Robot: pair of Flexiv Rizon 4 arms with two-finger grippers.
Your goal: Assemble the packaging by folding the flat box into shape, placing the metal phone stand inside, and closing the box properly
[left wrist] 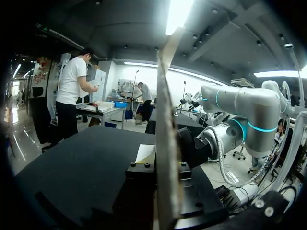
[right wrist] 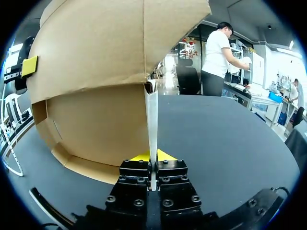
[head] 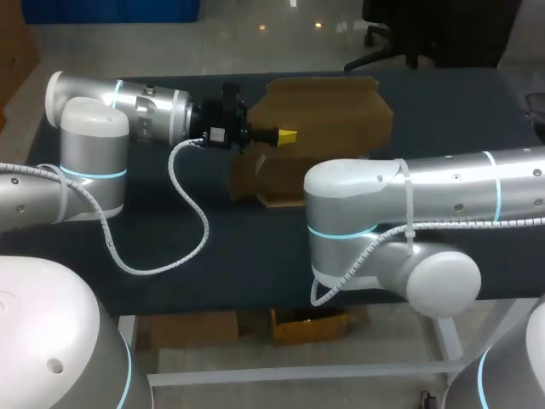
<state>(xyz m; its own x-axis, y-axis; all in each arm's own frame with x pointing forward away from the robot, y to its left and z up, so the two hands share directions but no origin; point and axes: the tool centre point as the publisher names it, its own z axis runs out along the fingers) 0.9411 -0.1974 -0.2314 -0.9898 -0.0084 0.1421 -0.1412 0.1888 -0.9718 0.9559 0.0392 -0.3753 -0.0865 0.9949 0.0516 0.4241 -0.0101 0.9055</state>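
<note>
Container: your brown cardboard box (head: 332, 111) stands partly folded on the black table (head: 255, 247), towards its far side and near the middle. One upright panel with a notched top edge faces the head camera. In the right wrist view, the box curves open at its lower edge. Only a stretch of bare inner wall shows there, and the rest of the interior is out of sight.

Hidden or unclear: in the head view your right arm (head: 443, 187) crosses in front of the box's lower right part and covers its own claw completely. In the left wrist view, the cardboard is seen edge-on as one tall strip that blocks the fingertips. A pale patch beside that strip cannot be identified.

Pose: your left arm (head: 94, 145) comes in from the left with the wrist level. The left claw (head: 288, 136) is narrow and pinches the box's left panel near its upper edge, with one yellow tip flat on the outer face. The right arm comes in from the right with its elbow bent low over the table's near half. The right claw (right wrist: 152, 157) is nearly closed and clamps a thin flap (right wrist: 152, 115) of the box, which rises straight up from between its yellow tips.
</note>
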